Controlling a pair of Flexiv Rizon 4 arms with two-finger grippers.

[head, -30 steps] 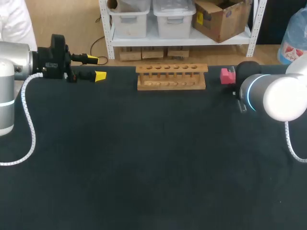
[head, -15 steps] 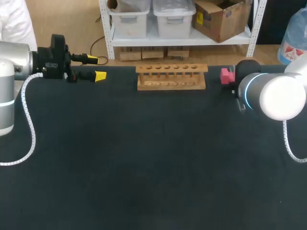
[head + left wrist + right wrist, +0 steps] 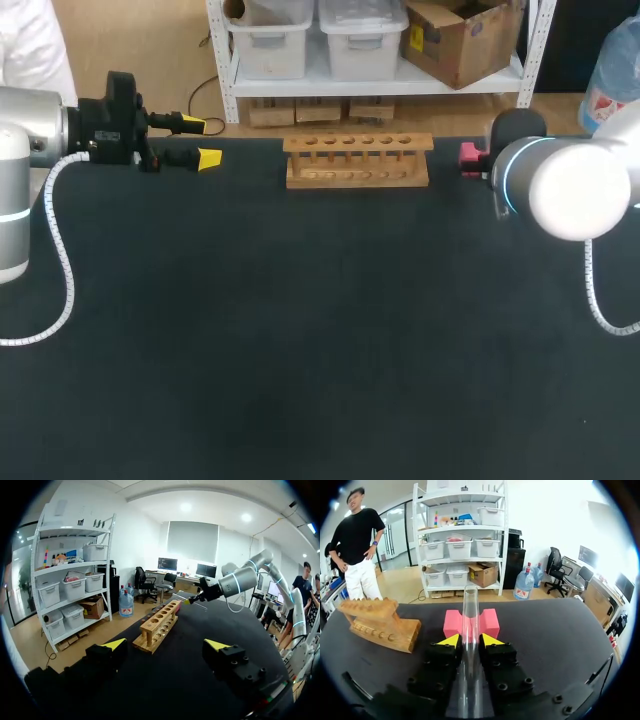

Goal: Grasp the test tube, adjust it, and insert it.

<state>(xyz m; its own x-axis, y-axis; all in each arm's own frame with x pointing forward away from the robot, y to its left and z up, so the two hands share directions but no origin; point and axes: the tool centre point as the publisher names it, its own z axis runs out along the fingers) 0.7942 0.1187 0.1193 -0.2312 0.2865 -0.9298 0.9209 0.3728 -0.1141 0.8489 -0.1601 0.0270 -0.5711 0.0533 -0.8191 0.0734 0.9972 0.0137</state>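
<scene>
Black counter (image 3: 300,340) takes up pretty much my whole overhead feed. My left arm (image 3: 30,150) sits at the far corner on its side. The left jaws are released, with the yellow fingertips (image 3: 116,644) well apart and pointing along the far edge. My right arm (image 3: 565,190) is over the far corner on the other side. The wooden rack (image 3: 357,160) stands at the far edge between the two arms. It's straight ahead of the left jaws but well apart from them, and ahead and off to one side of the right jaws. A pink block (image 3: 490,622) lies on the counter just ahead of the right jaws. The right jaws are clenched on the clear test tube (image 3: 470,605), which runs lengthwise between the fingers. Its closed end sticks out past the tips, in front of the block.
</scene>
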